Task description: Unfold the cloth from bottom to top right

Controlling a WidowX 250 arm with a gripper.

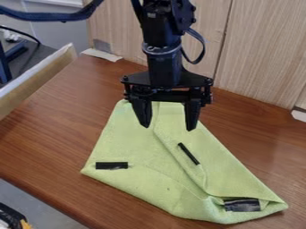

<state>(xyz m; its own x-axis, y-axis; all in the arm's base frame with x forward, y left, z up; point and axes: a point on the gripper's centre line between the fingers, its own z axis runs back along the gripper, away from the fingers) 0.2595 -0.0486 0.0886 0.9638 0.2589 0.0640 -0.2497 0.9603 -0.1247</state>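
while the fingers (pixel 192 116) hang wide, the cloth (pixel 131 145) points lengthwise toward the lower right.

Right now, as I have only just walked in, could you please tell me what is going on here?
A black robot arm is at work on unfolding a green cloth that lies on the brown table. Its gripper hangs over the upper part of the cloth, jaws apart, with no cloth pinched between them. The cloth is not spread flat: part of it lies folded over itself.
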